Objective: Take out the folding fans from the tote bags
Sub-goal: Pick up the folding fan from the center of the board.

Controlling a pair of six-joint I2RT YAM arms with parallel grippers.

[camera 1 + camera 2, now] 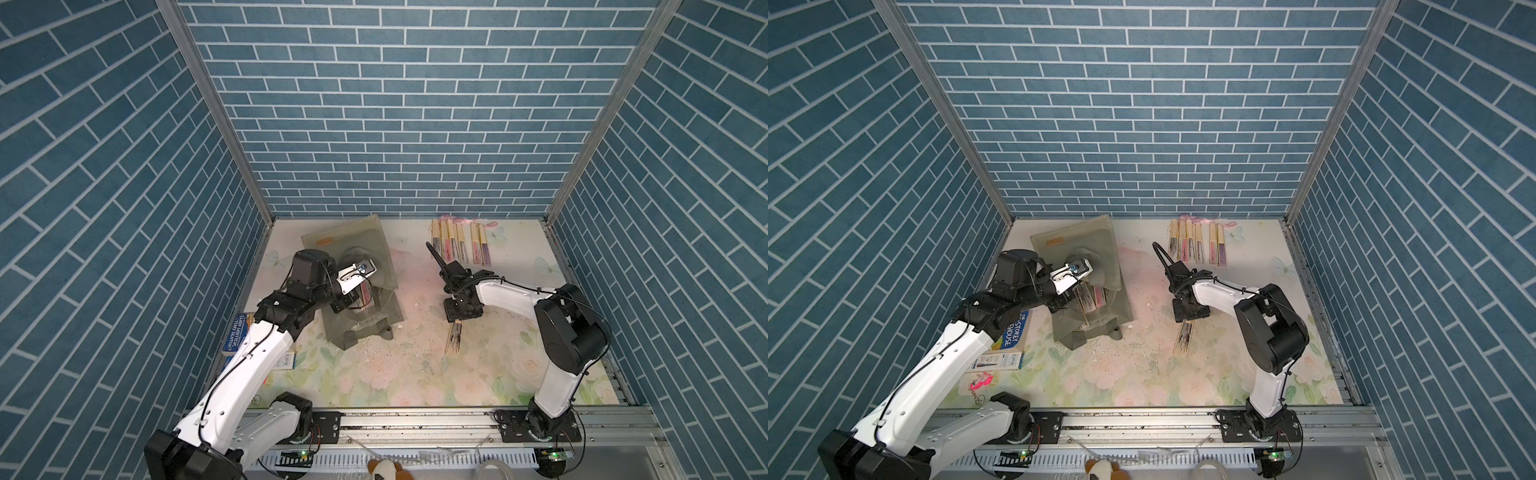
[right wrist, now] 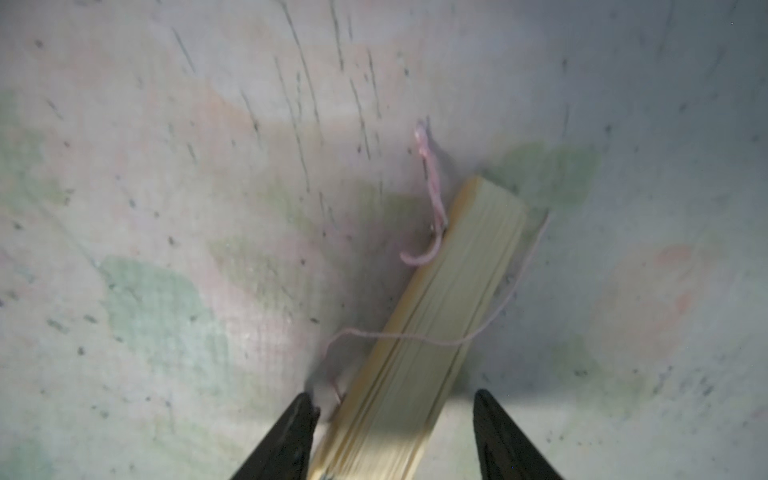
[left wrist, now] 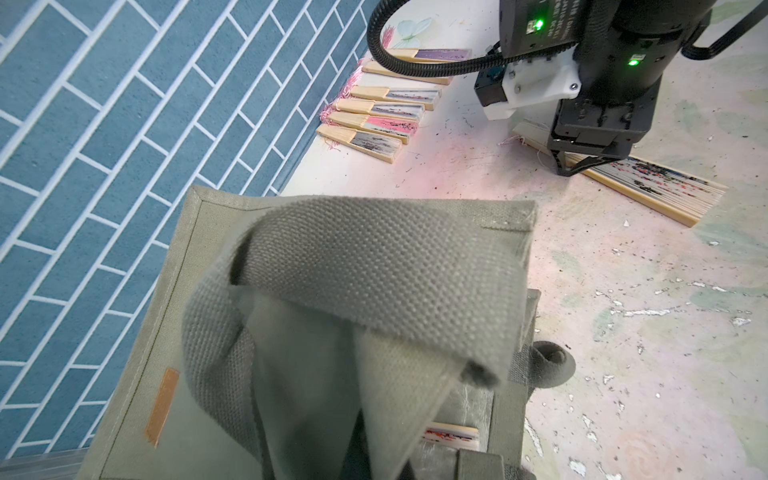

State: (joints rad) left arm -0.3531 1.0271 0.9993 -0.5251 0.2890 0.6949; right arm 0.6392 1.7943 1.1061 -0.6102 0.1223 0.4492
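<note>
The grey-green tote bag lies at the back left of the table, with an orange mark on its side. My left gripper is at its mouth, shut on the fabric and holding the rim up; its fingers are hidden. Folding fans show inside the opening. Several more fans lie in a row at the back right. My right gripper is open, pointing down astride one black-speckled fan that lies on the table.
A blue printed book and a small white box lie by the left wall under my left arm. A pink trinket sits near the front left. Brick-patterned walls close in three sides.
</note>
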